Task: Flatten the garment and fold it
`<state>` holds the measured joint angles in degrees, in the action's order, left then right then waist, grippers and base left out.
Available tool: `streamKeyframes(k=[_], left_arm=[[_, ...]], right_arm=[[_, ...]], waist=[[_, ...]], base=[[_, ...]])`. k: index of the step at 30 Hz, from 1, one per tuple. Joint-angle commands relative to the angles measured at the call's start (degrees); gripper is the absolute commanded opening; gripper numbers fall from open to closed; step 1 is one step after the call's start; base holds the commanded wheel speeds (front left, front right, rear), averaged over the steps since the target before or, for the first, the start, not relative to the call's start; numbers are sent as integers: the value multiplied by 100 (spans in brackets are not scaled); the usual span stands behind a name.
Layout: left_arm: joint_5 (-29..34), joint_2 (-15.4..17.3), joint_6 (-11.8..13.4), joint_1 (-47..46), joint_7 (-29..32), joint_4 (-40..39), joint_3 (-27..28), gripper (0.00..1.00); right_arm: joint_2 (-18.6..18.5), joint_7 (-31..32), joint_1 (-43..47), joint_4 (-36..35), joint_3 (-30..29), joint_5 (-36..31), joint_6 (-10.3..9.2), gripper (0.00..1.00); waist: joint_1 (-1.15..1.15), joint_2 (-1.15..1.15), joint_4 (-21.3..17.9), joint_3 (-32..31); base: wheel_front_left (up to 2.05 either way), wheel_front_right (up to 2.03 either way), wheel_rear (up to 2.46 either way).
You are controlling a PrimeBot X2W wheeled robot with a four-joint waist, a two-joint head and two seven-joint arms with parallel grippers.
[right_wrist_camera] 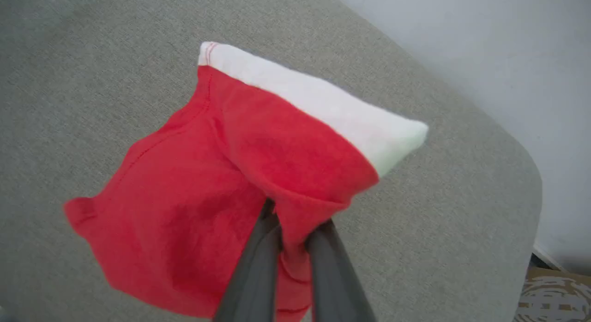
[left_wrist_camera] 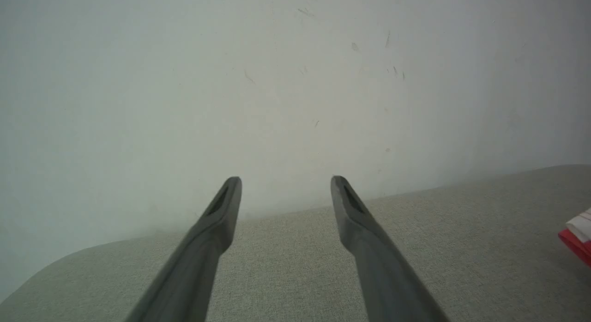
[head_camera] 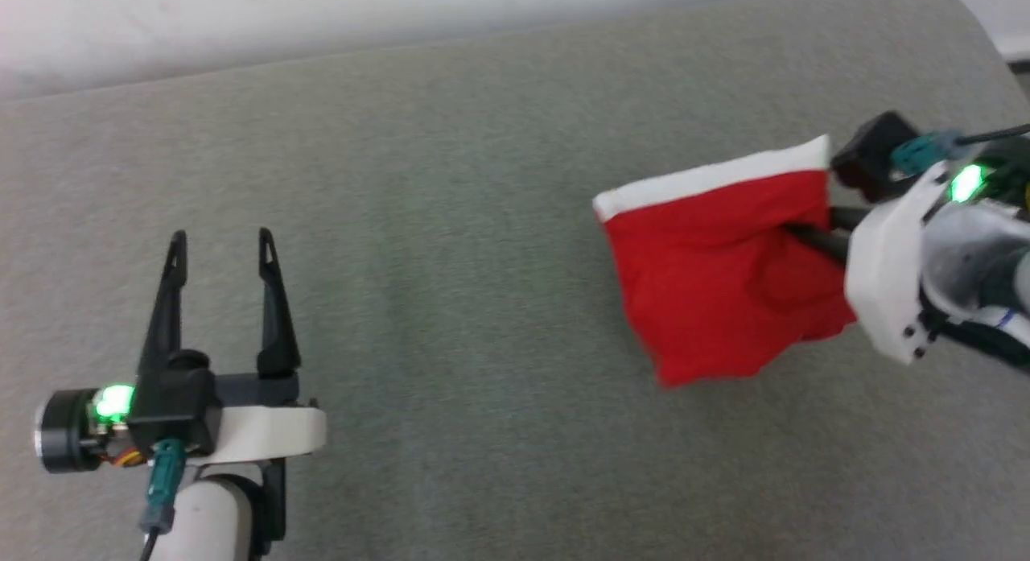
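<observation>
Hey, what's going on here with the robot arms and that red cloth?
A two-armed robot is handling a red garment with a white band along one edge. Its right gripper has pinched a fold of the cloth, which is bunched up, neither flat nor folded, over the right side of the grey padded surface. The left gripper waits open off to the left, touching nothing.
</observation>
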<state>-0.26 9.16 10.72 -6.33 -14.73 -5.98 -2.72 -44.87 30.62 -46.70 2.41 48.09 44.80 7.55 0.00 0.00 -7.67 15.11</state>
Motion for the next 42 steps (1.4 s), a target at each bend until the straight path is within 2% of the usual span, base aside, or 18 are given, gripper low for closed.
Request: streamKeyframes(k=[1,6,10,13,21,28,29,30,31,36,42], left_arm=[[47,68,35,-92,-27,-60,48,100],[138,286,98,-213,-27,-371,146,100],[193,468,83,-356,-27,-545,133,100],[228,561,82,-516,-27,-670,84,100],[261,696,130,-847,-27,-983,-92,100],[233,707,246,-995,-27,-1088,-241,100],[218,696,263,-1001,-27,-1073,-268,100],[206,687,284,-994,-27,-1053,-288,100],[192,675,310,-980,-27,-1040,-303,100],[85,605,401,-852,-27,-906,-369,100],[-41,480,469,-527,-27,-631,-423,100]], right_arm=[[-73,-55,-102,17,-4,-37,-6,0],[-375,-298,-347,461,-91,-174,-6,0],[-491,-647,-495,1166,-232,-589,-6,0],[-524,-877,-612,1756,-337,-917,-6,0],[-321,-1448,-1022,3258,-953,-1319,-6,0],[22,-1834,-1294,4244,-1225,-1782,-6,0],[53,-1885,-1297,4345,-1232,-1823,-6,21],[80,-1926,-1291,4437,-1231,-1847,-6,97],[91,-1964,-1294,4535,-1252,-1862,-6,100],[-40,-2345,-1406,4740,-1324,-2176,-6,100],[-173,-3174,-1541,4548,-1638,-2836,-6,100]], waist=[[0,0,-665,474],[0,0,-1127,1010],[0,0,-1269,1387],[0,0,-1271,1646],[0,0,-1083,2188],[0,0,-892,2239],[0,0,-860,2191],[0,0,-841,2124],[0,0,-826,2052],[0,0,-701,1500],[0,0,-467,759]], base=[[0,0,0],[0,0,0],[0,0,0],[0,0,0],[0,0,0],[0,0,0],[0,0,0],[0,0,0],[0,0,0],[0,0,0],[0,0,0]])
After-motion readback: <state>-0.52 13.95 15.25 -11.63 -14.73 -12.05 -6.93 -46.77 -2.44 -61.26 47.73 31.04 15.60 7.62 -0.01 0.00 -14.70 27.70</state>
